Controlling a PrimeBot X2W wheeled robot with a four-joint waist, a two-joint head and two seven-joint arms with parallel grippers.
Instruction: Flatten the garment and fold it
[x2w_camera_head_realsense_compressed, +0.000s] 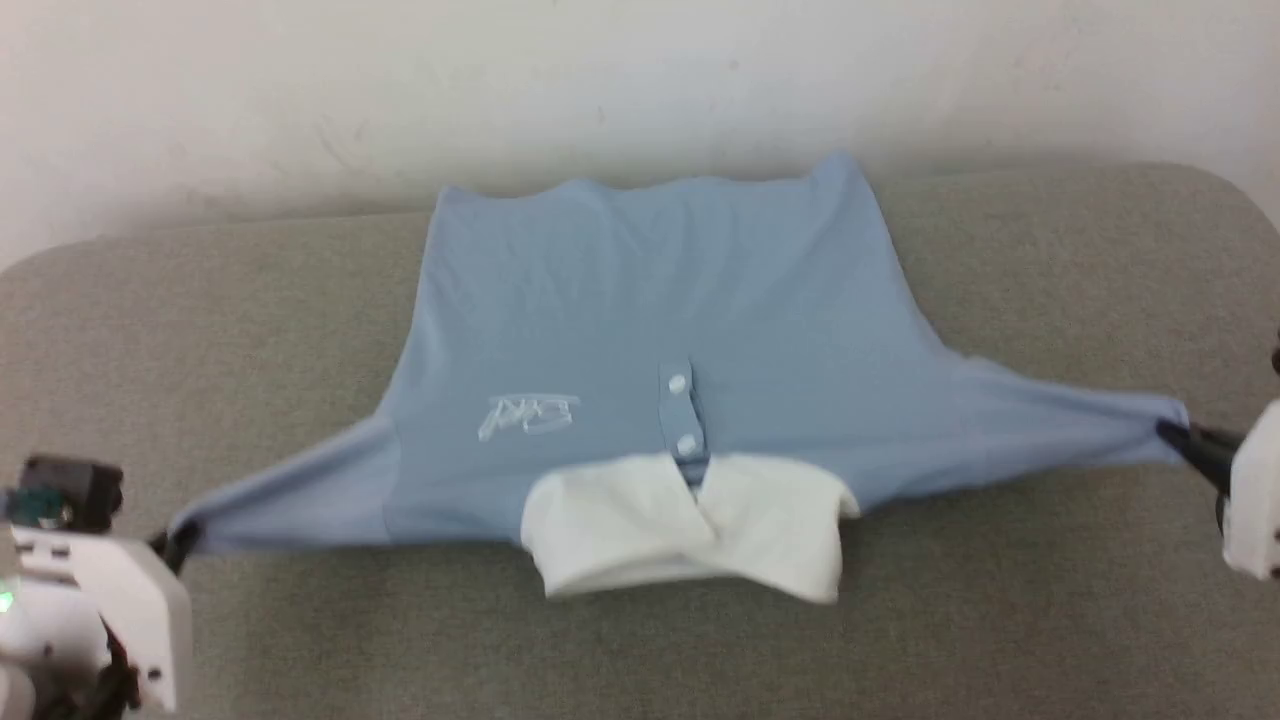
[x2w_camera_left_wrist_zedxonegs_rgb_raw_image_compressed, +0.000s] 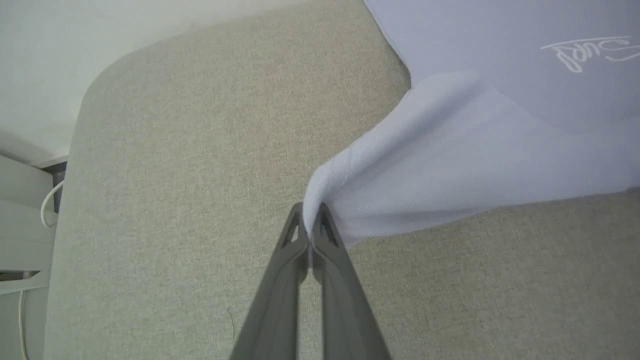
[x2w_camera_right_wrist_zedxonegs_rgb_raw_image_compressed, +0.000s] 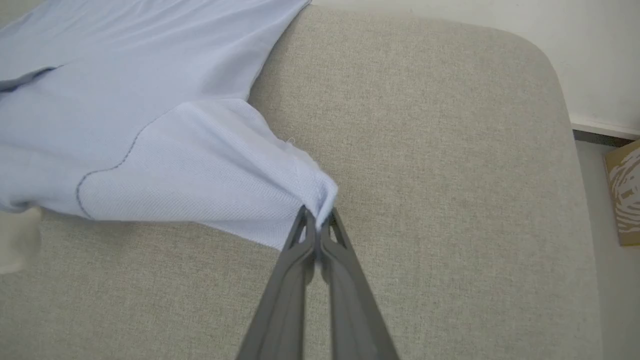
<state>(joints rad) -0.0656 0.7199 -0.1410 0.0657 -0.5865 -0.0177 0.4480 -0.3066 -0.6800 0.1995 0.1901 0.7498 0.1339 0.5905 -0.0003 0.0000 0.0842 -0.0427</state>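
- Head view: the garment (x2w_camera_head_realsense_compressed: 660, 330) lies front-up on the grey fabric worktop (x2w_camera_head_realsense_compressed: 1050, 620). Its collar (x2w_camera_head_realsense_compressed: 690, 530) is nearest the robot, its hem (x2w_camera_head_realsense_compressed: 650, 185) is toward the wall (x2w_camera_head_realsense_compressed: 600, 80), and both sleeves are drawn out sideways.
- The left gripper (x2w_camera_head_realsense_compressed: 172, 540) has its jaws pressed together on the tip of the left-hand sleeve (x2w_camera_head_realsense_compressed: 290, 495). The right gripper (x2w_camera_head_realsense_compressed: 1180, 437) pinches the tip of the right-hand sleeve (x2w_camera_head_realsense_compressed: 1060, 420) the same way.
- Each pinch takes only a small fold of cuff, so a harder outward pull could slip the cloth free and let that side wrinkle again.
- Uneven pull is another risk. The right-hand sleeve sits higher in the view than the left, and tugging one side more would drag the garment askew across the worktop.
- In both wrist views the sleeves look lifted and taut near the pinches. Letting go from there could leave them bunched or twisted rather than flat.
- The collar appears rumpled and overlapped, though the picture is too soft to be sure. Folded as it is, it would put a lump in the fold.
- The hem reaches the worktop's far edge by the wall, so a push that way may crumple it.
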